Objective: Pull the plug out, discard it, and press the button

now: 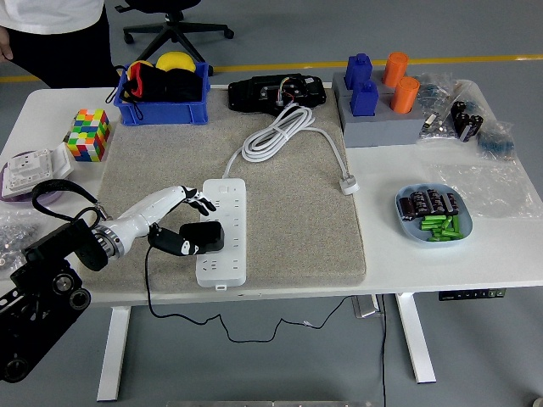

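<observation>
A white power strip [225,229] lies lengthwise on the grey mat [288,212]. A black plug [206,236] is seated in its near half, and the plug's black cord drops over the table's front edge. My left hand [191,225] reaches in from the left. Its white fingers [197,203] are spread over the strip just beyond the plug, and the thumb lies low against the plug's left side. The hand is not closed around the plug. The strip's white cable [276,131] is coiled at the back. My right arm is out of sight.
A blue bin [163,93], a colourful cube [88,134] and a black device [276,91] stand at the back. On the right are a grey block with blue and orange cylinders [382,106] and a blue dish of batteries [433,214]. A person [51,34] stands at the far left corner.
</observation>
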You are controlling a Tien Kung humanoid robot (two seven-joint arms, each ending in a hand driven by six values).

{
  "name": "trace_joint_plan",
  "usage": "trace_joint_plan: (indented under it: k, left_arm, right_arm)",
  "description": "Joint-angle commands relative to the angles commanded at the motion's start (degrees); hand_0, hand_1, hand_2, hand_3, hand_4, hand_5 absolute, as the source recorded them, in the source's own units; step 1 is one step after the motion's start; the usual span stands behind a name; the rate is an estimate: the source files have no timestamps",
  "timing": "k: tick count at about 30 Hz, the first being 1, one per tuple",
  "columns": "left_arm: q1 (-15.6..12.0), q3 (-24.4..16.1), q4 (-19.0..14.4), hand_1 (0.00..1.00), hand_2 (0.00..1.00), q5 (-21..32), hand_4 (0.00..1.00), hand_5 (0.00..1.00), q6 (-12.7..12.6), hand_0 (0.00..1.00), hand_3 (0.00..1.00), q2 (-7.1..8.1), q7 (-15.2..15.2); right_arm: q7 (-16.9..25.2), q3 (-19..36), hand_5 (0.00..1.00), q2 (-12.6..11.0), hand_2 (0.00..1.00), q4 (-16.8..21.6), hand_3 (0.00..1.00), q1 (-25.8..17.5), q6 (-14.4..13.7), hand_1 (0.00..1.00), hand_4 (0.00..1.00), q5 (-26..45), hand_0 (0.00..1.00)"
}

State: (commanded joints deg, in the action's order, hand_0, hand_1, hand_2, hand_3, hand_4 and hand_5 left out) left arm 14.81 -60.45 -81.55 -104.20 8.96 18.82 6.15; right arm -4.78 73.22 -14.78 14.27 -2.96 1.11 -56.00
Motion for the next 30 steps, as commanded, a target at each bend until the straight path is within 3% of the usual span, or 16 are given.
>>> trace_joint_plan:
  k: [2,3,15,16,20,21,30]
  left_arm:
    - [0.16,0.28,0.41,0.559,0.481,-0.20,0.820,0.002,0.11,0.646,0.551,-0.08,0.22]
    - [0.20,0.44,0.58,0.524,0.454,-0.26,0.803,0.002,0.19,0.583,0.544,-0.09,0.32]
    - [0.47,1.07,1.19,0.518,0.452,0.37,0.791,0.002,-0.09,0.578,0.550,-0.09,0.49]
    - [0.45,1.08,1.20,0.439,0.426,0.45,0.770,0.002,-0.24,0.517,0.539,-0.10,0.44]
    - [0.44,1.10,1.21,0.439,0.426,1.12,0.770,0.002,-0.83,0.517,0.539,-0.17,0.59]
    - [0.43,1.09,1.22,0.265,0.306,1.63,0.633,0.002,-0.64,0.307,0.421,-0.19,0.90]
    - [0.29,0.52,1.10,0.252,0.287,3.66,0.626,0.002,-0.11,0.292,0.375,-0.23,1.30]
  right_arm:
    - [-0.01,-0.07,0.608,0.00,0.660,0.01,0.647,0.07,0.01,0.679,0.746,0.03,0.727]
    - [0.00,-0.11,0.607,-0.01,0.660,0.04,0.647,0.10,0.02,0.680,0.746,0.05,0.727]
    - [0.03,-0.30,0.607,-0.18,0.659,0.01,0.647,0.03,-0.01,0.679,0.745,0.08,0.727]
    - [0.03,-0.31,0.607,-0.17,0.660,0.03,0.646,0.03,-0.01,0.679,0.745,0.09,0.726]
    - [0.05,-0.36,0.607,-0.15,0.660,0.05,0.646,-0.04,-0.02,0.679,0.745,0.08,0.726]
    - [0.05,-0.36,0.606,-0.14,0.659,0.05,0.647,-0.10,-0.02,0.679,0.745,0.06,0.726]
    - [0.06,-0.07,0.607,-0.03,0.660,0.02,0.647,-0.16,-0.04,0.679,0.746,-0.03,0.726]
